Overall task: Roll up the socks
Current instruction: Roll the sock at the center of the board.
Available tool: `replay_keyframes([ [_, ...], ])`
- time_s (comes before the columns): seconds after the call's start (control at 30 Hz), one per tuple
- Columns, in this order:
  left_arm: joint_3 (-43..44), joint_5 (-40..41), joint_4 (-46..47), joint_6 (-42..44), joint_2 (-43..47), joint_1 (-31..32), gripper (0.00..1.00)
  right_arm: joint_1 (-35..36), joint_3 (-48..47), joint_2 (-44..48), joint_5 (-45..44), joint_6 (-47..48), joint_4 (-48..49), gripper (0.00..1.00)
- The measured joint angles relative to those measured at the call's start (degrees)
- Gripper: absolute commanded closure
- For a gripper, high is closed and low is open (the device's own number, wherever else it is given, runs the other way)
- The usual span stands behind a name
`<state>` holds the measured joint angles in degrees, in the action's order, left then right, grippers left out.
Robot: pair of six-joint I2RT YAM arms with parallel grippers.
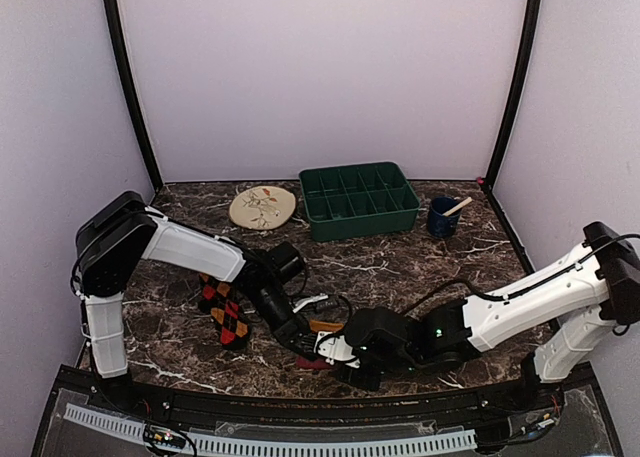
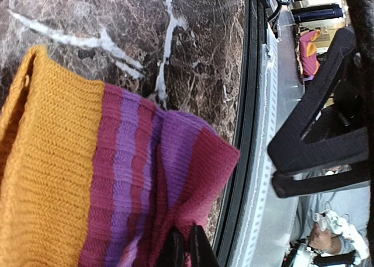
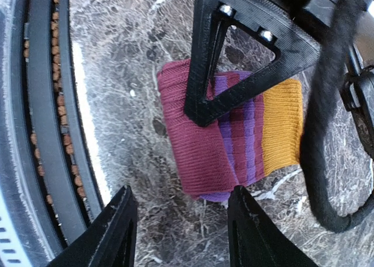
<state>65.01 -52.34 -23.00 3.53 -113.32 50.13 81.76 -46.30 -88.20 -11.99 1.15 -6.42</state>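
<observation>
Fingers (image 2: 175,252) of your left gripper (image 2: 187,246) are closed tight on the folded magenta sock (image 3: 196,156), a soft ribbed knit with purple stripes and orange-yellow cuff, on the veined marble table (image 1: 420,267) near its front edge; your right gripper (image 3: 181,192) hangs over it, jaws apart, holding nothing; the black argyle sock (image 1: 224,312) lies flat beside your left arm.

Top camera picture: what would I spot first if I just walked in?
Probably the green divided bin and the two big black-and-white arms, which meet over the folded magenta sock with purple stripes and an orange-yellow cuff, near the front edge of the table. The left claw pinches it, and the right claw hangs open just above it. Next you'd notice the black argyle sock lying further left.
</observation>
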Motion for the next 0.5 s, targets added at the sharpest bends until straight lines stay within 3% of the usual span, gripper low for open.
replay_keyframes([
  [0.5, 3.56, -4.79, -5.14, 3.74, -4.09, -1.55, 1.00, 0.28, -3.91, -7.91, -4.04, 9.49, -0.20, 0.50],
])
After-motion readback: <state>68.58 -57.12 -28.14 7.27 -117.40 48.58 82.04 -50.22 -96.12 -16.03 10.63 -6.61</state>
